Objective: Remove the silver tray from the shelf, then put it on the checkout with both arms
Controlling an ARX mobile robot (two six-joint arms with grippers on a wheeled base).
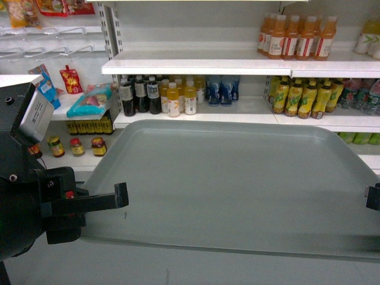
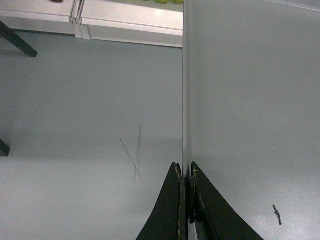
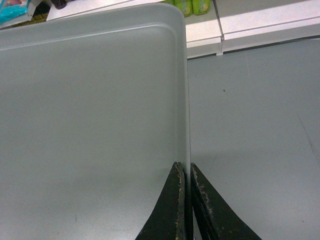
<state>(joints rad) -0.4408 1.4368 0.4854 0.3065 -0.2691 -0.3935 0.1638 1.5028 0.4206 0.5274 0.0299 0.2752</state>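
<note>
The silver tray [image 1: 237,184] is a large matte grey-green rectangle with a low rim. It hangs level in front of the shelf [image 1: 196,62], held clear of the boards. My left gripper [image 1: 122,196] is shut on the tray's left rim. In the left wrist view that gripper [image 2: 185,172] pinches the thin edge of the tray [image 2: 250,100] over grey floor. My right gripper [image 1: 371,197] is shut on the right rim. The right wrist view shows this gripper [image 3: 187,172] clamped on the tray [image 3: 90,110] below its rounded far corner. The checkout is partly in view at the far left, behind my left gripper.
The white shelf boards carry orange drink bottles [image 1: 297,37], yellow-green bottles [image 1: 303,98], dark and yellow bottles [image 1: 157,95] and small jars [image 1: 77,146]. Snack packets [image 1: 71,80] hang at the left. Grey floor [image 2: 75,125] lies under the tray, with a dark leg [image 2: 17,42] at far left.
</note>
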